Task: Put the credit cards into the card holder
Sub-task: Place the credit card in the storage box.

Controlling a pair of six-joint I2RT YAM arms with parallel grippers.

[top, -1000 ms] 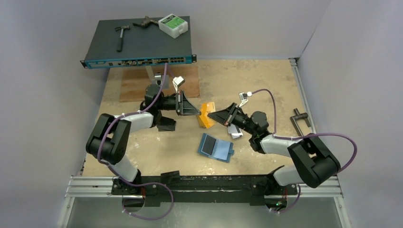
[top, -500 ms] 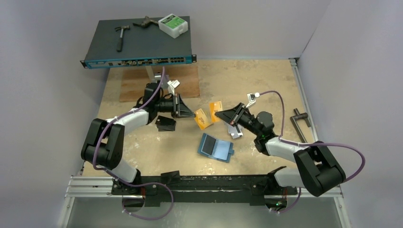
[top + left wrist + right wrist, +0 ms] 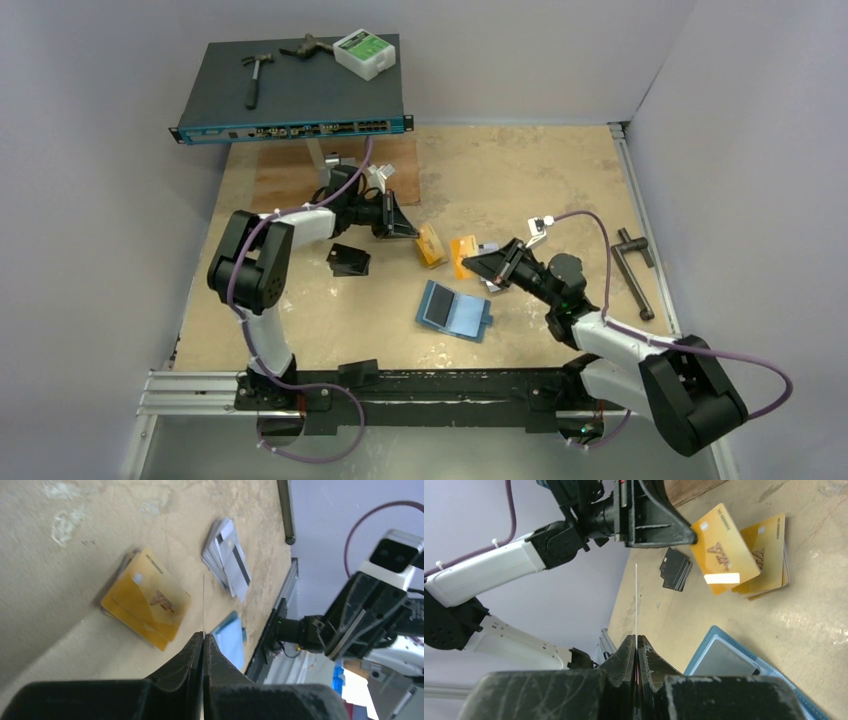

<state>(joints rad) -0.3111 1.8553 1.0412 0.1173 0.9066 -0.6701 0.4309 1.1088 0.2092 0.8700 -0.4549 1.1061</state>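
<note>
Left gripper (image 3: 203, 639) jaws are clamped on one gold card (image 3: 724, 555); right gripper (image 3: 636, 641) jaws are pinched shut on a second card (image 3: 461, 254), both well above the table (image 3: 520, 170). Card holder (image 3: 455, 312) lies open between the arms, with no card visibly in it. Gold stack (image 3: 145, 600) and silver stack (image 3: 227, 555) are yet to load, so it looks early.
</note>
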